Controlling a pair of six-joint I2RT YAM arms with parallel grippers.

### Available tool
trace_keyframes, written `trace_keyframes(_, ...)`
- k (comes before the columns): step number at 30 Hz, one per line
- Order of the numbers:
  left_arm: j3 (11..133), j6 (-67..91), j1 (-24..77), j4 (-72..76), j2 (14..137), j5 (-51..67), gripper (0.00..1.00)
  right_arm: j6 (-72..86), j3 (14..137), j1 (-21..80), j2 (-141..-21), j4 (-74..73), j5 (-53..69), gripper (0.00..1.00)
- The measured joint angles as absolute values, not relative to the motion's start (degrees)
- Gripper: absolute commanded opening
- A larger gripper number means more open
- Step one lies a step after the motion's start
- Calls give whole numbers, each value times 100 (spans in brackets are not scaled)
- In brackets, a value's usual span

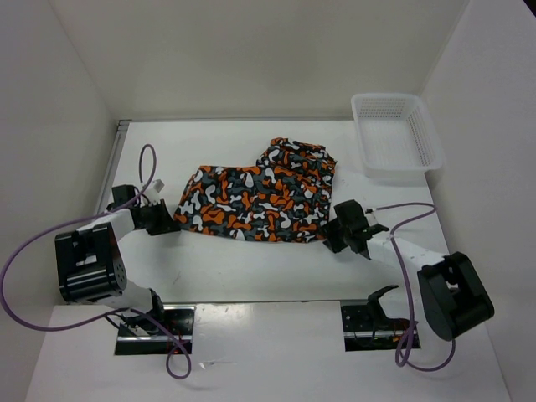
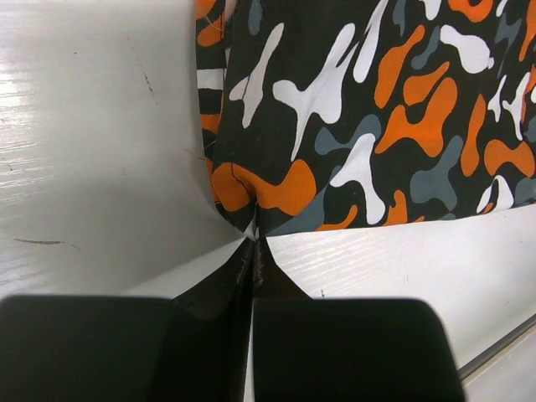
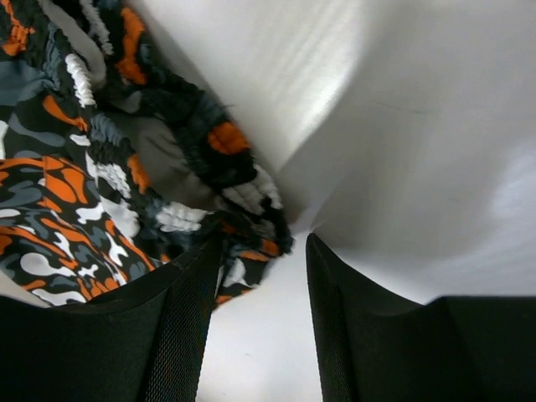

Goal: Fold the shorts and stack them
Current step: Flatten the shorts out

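The shorts [image 1: 251, 201], printed in orange, grey, black and white blotches, lie spread across the middle of the table with one part bunched at the back right. My left gripper [image 1: 163, 219] is at their near left corner. In the left wrist view the shorts [image 2: 377, 109] taper to a point right at the closed tips of that gripper [image 2: 254, 243], which pinch the corner. My right gripper [image 1: 333, 231] is at the near right edge. In the right wrist view it [image 3: 264, 239] stands open, with the gathered waistband of the shorts [image 3: 100, 167] reaching partly between its fingers.
A white mesh basket [image 1: 387, 97] stands at the back right corner. White walls enclose the table at the left, back and right. Purple cables [image 1: 33, 243] loop beside both arms.
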State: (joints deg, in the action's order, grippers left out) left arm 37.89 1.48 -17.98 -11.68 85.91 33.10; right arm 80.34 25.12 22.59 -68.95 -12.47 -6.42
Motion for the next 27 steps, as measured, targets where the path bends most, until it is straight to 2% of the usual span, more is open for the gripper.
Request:
trace_keyframes(8,3804,148,-1798,-1203,8468,3304,0,8031,2790,2259,-7544,-628,-513,52)
trace_keyframes(9,3804,148,-1798,-1210,8453,3299,0,8027,2816,2259,-7592,-593,-517,49)
trace_keyframes(10,3804,148,-1798,-1214,8440,3299,0,8007,2832,2259,-7620,-572,-539,36)
trace_keyframes(12,3806,148,-1798,-1245,8405,3295,0,7942,2869,2261,-7677,-624,-666,24)
trace_keyframes(13,3806,148,-1798,-1269,8383,3293,0,7891,2899,2259,-7690,-698,-725,15)
trace_keyframes(16,3854,148,-1796,-1402,8302,3295,0,7693,3164,2261,-7677,-1015,-1007,5)
trace_keyframes(20,4254,148,-1798,-1706,8200,3301,0,7212,3693,2259,-7310,-1391,-1315,0)
trace_keyframes(27,6152,148,-1796,-1929,7861,3498,0,6005,5334,2220,-6449,-1968,-1297,0)
